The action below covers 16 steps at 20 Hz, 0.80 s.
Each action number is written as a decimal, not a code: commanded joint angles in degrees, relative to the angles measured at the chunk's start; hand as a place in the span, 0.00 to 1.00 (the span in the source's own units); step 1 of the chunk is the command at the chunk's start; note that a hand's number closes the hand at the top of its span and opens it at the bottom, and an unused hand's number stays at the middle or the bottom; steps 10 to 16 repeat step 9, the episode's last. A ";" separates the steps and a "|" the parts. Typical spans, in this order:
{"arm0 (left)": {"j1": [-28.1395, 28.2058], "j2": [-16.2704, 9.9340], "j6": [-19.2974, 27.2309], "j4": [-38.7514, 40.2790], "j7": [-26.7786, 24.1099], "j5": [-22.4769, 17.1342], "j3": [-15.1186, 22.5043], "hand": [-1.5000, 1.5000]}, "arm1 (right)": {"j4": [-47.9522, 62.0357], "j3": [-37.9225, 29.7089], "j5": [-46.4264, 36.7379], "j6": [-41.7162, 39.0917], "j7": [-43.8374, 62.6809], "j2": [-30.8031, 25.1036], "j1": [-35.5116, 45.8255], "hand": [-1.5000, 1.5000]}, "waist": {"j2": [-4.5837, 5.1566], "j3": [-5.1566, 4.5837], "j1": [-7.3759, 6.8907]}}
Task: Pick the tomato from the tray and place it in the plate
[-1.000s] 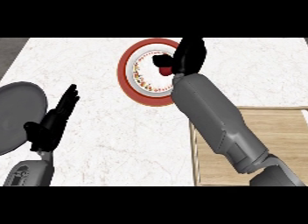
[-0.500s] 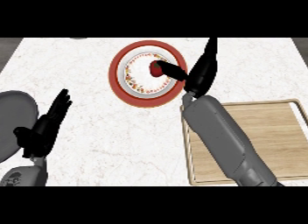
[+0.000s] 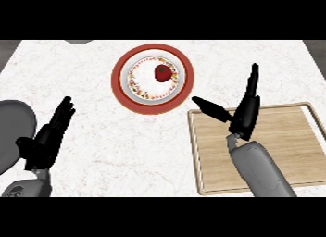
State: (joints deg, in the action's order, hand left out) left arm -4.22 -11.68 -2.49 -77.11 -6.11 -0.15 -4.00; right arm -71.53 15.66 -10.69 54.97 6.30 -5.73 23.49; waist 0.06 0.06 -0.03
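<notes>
At about 12 o'clock on the marble counter (image 3: 90, 134), the red-rimmed plate (image 3: 153, 104) already holds the tomato (image 3: 164, 72), which lies in the white, speckle-edged centre toward the plate's 1 o'clock side, free of any hand. Judged from that, the placing looks done; what may be left is only for the arm to draw clear.

At 4 o'clock the wooden tray (image 3: 292, 134) carries no object; only the grey forearm lies across its left part. The right hand (image 3: 242, 111) is at the tray's upper left corner, well apart from the tomato, its fingers straight and spread with the thumb pointing off toward 10 o'clock, holding nothing.

At 8 o'clock the left hand (image 3: 48, 136) rests open, fingers straight and together, pointing toward 1 o'clock. Just beside it, at 9 o'clock, a plain grey plate (image 3: 5, 134) runs off the left edge with nothing on it. A small grey object (image 3: 78, 41) shows at 11 o'clock, too cut off to name.
</notes>
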 commanded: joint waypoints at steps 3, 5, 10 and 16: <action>3.00 0.51 -0.81 -5.96 3.68 0.07 0.89 0.50 | -1.04 -3.83 4.12 -8.07 -10.00 -2.59 -7.24 0.00 | -0.09 -0.04 -0.16; 0.92 -1.09 -2.09 -2.09 1.89 -0.74 -1.98 0.50 | 3.83 -5.10 5.40 -7.98 -16.95 2.00 -7.64 0.00 | -0.02 -0.05 -0.16; 1.28 1.04 -0.83 -3.09 1.33 1.59 -0.20 0.50 | 2.35 -7.12 4.57 -8.59 -20.61 1.82 -11.77 0.00 | -0.07 -0.06 -0.04; 1.28 1.04 -0.83 -3.09 1.33 1.59 -0.20 0.50 | 2.35 -7.12 4.57 -8.59 -20.61 1.82 -11.77 0.00 | -0.07 -0.06 -0.04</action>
